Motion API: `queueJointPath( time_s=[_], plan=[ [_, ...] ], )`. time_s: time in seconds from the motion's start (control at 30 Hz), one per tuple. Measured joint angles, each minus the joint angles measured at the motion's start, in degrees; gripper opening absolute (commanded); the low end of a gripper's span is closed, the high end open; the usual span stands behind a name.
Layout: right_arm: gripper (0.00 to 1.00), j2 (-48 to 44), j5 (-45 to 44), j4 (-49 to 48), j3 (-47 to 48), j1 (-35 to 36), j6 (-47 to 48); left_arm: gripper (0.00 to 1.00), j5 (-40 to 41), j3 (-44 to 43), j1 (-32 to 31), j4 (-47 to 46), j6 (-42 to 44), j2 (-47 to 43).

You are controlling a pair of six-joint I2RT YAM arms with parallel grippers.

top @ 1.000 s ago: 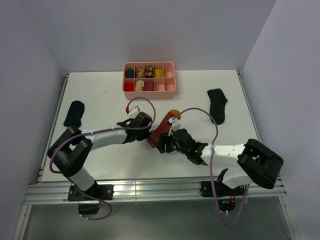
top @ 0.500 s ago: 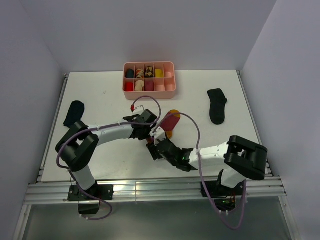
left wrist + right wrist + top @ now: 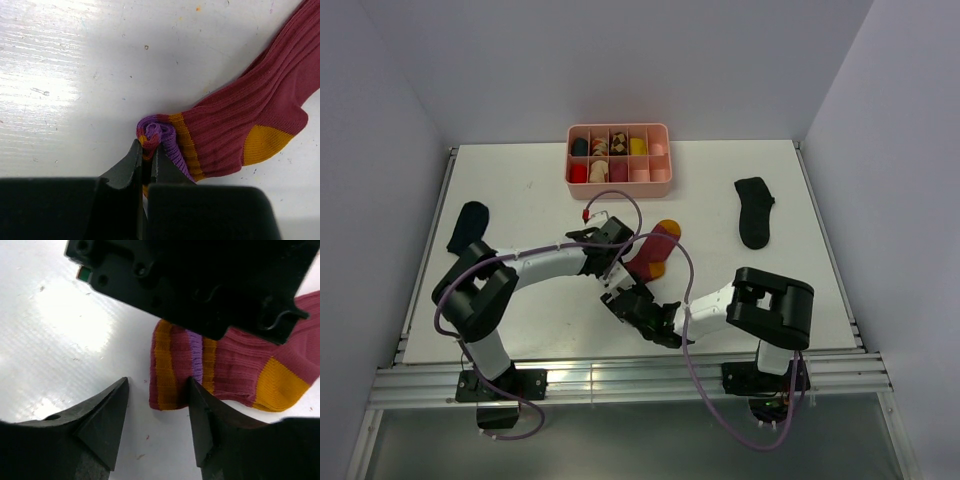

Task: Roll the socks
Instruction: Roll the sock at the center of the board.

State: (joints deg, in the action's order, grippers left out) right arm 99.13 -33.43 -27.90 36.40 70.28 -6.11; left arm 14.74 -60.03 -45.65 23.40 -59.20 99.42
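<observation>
The striped maroon-and-purple sock [image 3: 653, 252] lies mid-table with its orange toe pointing toward the far edge. My left gripper [image 3: 148, 147] is shut on the sock's bunched cuff [image 3: 155, 134], which is folded over itself. My right gripper [image 3: 157, 390] is open, its fingers [image 3: 107, 407] straddling the sock's striped cuff end [image 3: 172, 365] without gripping it. One black sock [image 3: 467, 227] lies at the far left. The other black sock [image 3: 755, 210] lies at the right.
A pink divided tray [image 3: 619, 182] holding rolled socks stands at the back centre. The left gripper body hangs over the top of the right wrist view [image 3: 200, 280]. Both arms meet close together near the table's middle front.
My right gripper has slid left along the table to the sock's cuff end. The sock has hardly moved, with its toe still in about the same place. My left gripper has stayed on the cuff.
</observation>
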Motion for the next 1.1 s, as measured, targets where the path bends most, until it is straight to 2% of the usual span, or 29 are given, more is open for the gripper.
queueJointPath(
  time_s=[0.07,0.13,0.17,0.27,0.3,0.47,0.53,0.6,0.63,0.9,1.1],
  plan=[
    [0.49,0.70,-1.16,-1.16,0.02,0.04,0.24,0.00,-0.09,-0.11,0.02,0.00,0.02,0.20],
    [0.35,1.11,-2.32,-1.86,0.00,0.09,0.55,0.01,-0.11,-0.17,0.02,-0.02,0.07,0.31],
    [0.21,1.27,-2.99,-2.16,0.00,0.09,0.66,0.00,-0.09,-0.22,0.04,-0.04,0.07,0.37],
    [0.00,1.33,-3.65,-3.02,-0.11,0.09,0.66,0.06,-0.07,-0.22,0.07,-0.24,0.04,0.39],
    [0.00,1.31,-3.61,-3.10,-0.17,0.09,0.66,0.09,-0.02,-0.22,0.07,-0.28,0.02,0.39],
    [0.00,0.00,-1.09,-4.13,-1.70,-0.50,-2.19,0.40,0.13,1.22,0.07,-1.42,-0.61,-0.79],
    [0.00,-1.55,2.03,-4.92,-3.26,-1.73,-4.55,0.55,0.11,2.60,0.07,-1.62,-1.73,-2.14],
    [0.00,-3.43,6.58,-6.32,-5.44,-3.50,-7.43,0.63,0.15,4.15,0.11,-1.62,-2.75,-4.09],
    [0.00,-4.11,9.03,-7.19,-6.36,-4.59,-8.57,0.72,0.15,5.09,0.22,-1.62,-3.43,-5.35],
    [0.00,-4.92,31.76,-20.06,-14.08,-15.67,-20.83,0.73,1.42,15.15,1.99,-6.86,-10.49,-19.98],
    [0.00,1.90,48.28,-31.63,-15.74,-23.15,-32.30,0.67,0.07,24.46,2.08,-15.65,-14.08,-26.18]
  ],
)
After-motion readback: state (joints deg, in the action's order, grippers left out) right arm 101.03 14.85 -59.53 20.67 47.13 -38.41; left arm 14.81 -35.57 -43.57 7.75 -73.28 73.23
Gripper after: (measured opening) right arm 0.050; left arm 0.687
